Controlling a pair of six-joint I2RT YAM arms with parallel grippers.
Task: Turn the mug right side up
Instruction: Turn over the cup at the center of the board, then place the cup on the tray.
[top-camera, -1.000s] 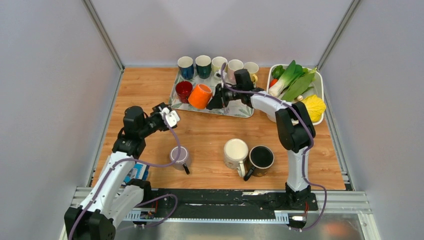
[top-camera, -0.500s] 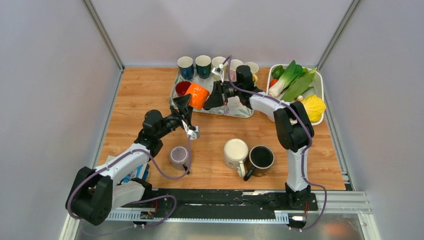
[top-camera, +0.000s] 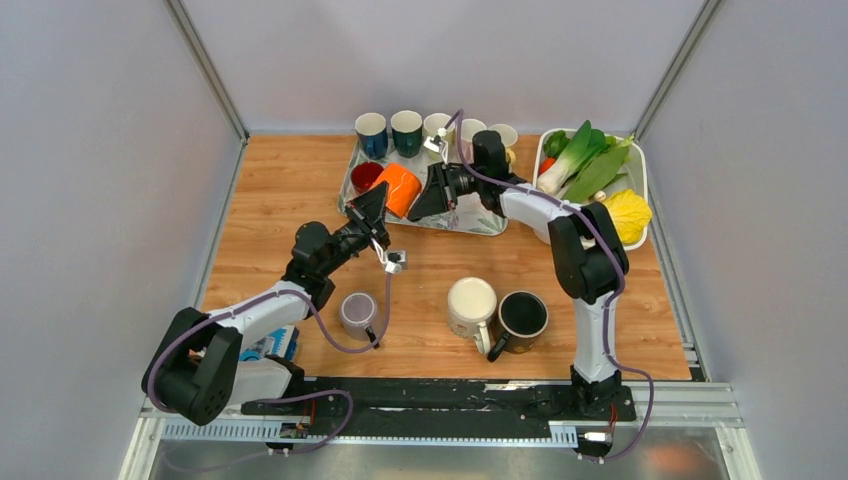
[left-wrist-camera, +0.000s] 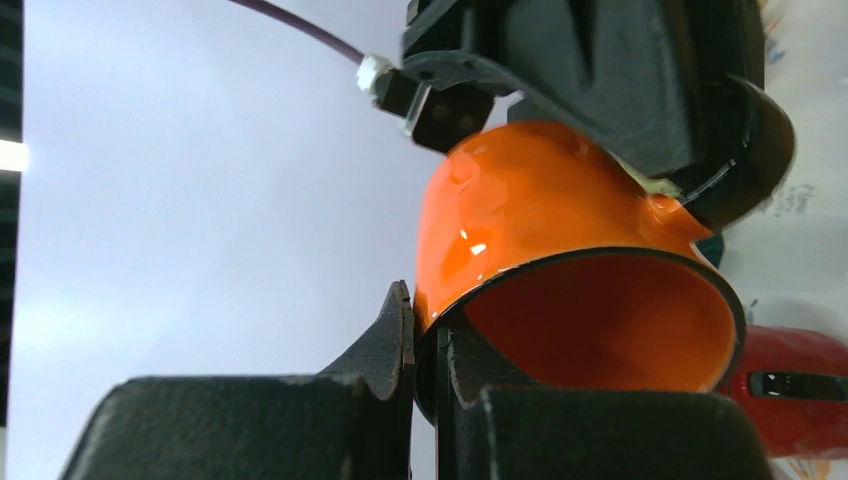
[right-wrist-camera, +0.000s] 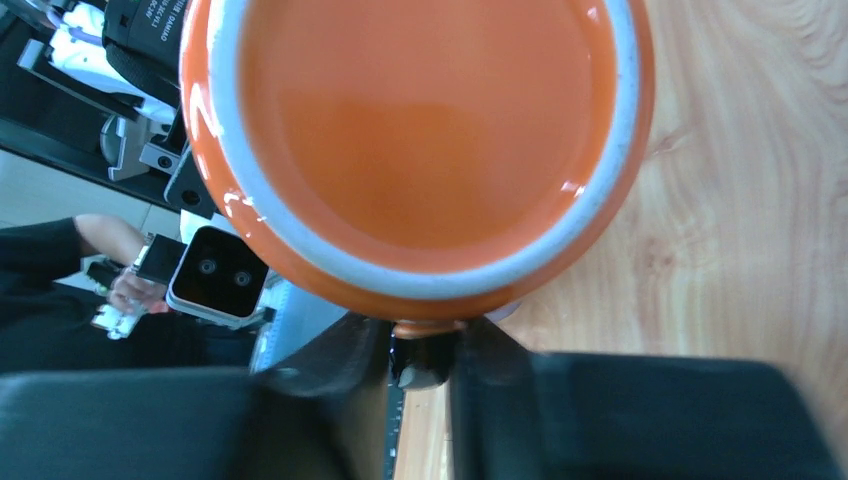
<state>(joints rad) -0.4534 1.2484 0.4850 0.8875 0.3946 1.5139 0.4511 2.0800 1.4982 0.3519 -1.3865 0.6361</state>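
The orange mug (right-wrist-camera: 420, 120) fills the upper frame, its round base edged by a pale ring. Below it, the right claw (right-wrist-camera: 425, 350) pinches a small orange part at the mug's lower edge. The wooden table (right-wrist-camera: 740, 200) lies to the right, and a white two-lens module (right-wrist-camera: 215, 272) sits at the left.

Worktop (top-camera: 290, 200) w/ patterned tray (top-camera: 470, 224) at back holding red mug (top-camera: 363, 176), blue mug (top-camera: 371, 133), teal mug (top-camera: 406, 131) & pale mugs (top-camera: 503, 135), white veg tub (top-camera: 641, 172) to its right, cream mug (top-camera: 471, 304) & black mug (top-camera: 523, 316) side by side nearer front, grey mug (top-camera: 356, 313) further left.
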